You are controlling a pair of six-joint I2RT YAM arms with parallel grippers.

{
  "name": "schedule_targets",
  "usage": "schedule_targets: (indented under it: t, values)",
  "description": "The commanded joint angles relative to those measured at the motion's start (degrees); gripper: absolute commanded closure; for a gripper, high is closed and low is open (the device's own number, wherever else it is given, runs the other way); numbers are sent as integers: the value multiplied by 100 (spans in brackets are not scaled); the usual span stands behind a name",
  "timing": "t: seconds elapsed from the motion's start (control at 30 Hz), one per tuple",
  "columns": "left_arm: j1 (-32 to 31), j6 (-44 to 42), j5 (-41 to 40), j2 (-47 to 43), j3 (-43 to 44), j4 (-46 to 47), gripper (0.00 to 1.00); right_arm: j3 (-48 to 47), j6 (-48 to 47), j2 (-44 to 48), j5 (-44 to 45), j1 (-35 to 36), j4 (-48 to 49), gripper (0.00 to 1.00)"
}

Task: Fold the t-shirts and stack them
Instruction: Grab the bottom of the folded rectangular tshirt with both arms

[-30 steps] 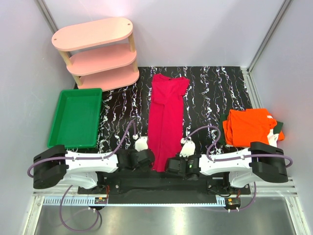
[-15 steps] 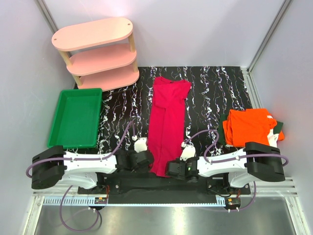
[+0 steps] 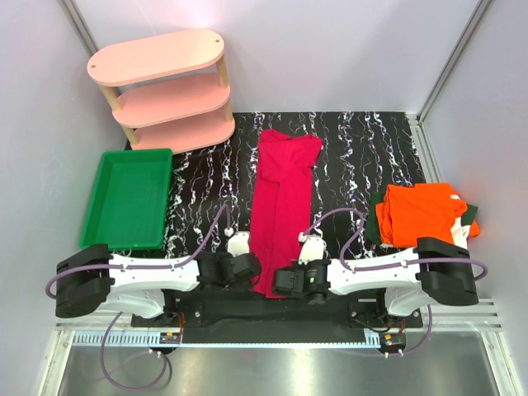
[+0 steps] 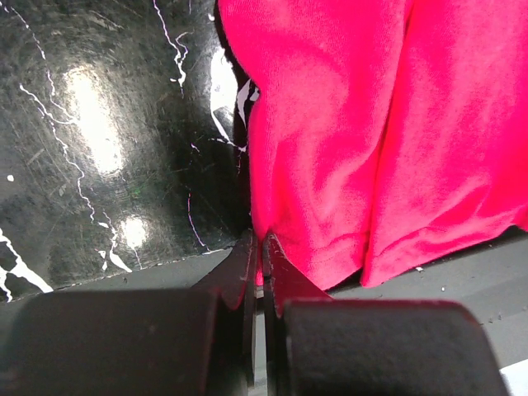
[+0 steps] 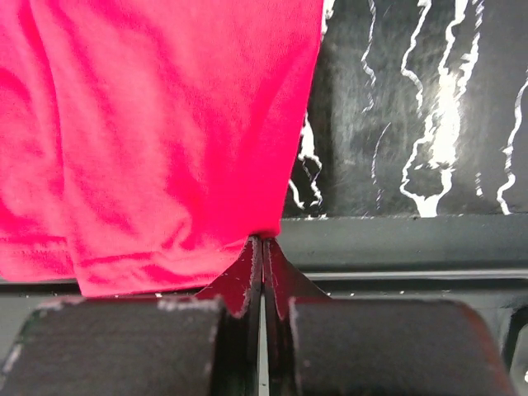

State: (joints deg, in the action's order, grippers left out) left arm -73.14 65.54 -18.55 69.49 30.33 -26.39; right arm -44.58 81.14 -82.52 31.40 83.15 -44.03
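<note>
Both grippers clamped shut. The left gripper (image 4: pixel 262 241) pinches the left near corner of the crimson t-shirt (image 4: pixel 371 132), and the right gripper (image 5: pixel 262 241) pinches its right edge just above the near hem. We note the shirt lies as a narrow strip on the table (image 3: pixel 363 148), long axis running straight away from the arms, collar end far. One gripper each side, equally near. We judge the fold must carry the hem forward toward the collar. The orange t-shirt (image 3: pixel 417 210) lies well apart, to the right.
</note>
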Motion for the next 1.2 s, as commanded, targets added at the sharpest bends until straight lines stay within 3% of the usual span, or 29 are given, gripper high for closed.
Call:
schedule_targets:
  t: [0.0, 0.6, 0.97, 1.17]
  values:
    - [-24, -94, -228, 134, 167, -287, 100, -95, 50, 60, 525, 60, -422, 100]
    - [-33, 12, -316, 134, 263, -401, 100, 90, 314, 421, 674, 60, -922, 100]
    - [-727, 442, -922, -225, 913, -1359, 100, -516, 973, 333, 1139, 579, -1862, 100]
    - [-772, 302, -1335, -480, 1502, -1834, 100, -877, 912, 561, 1623, 570, -2250, 100]
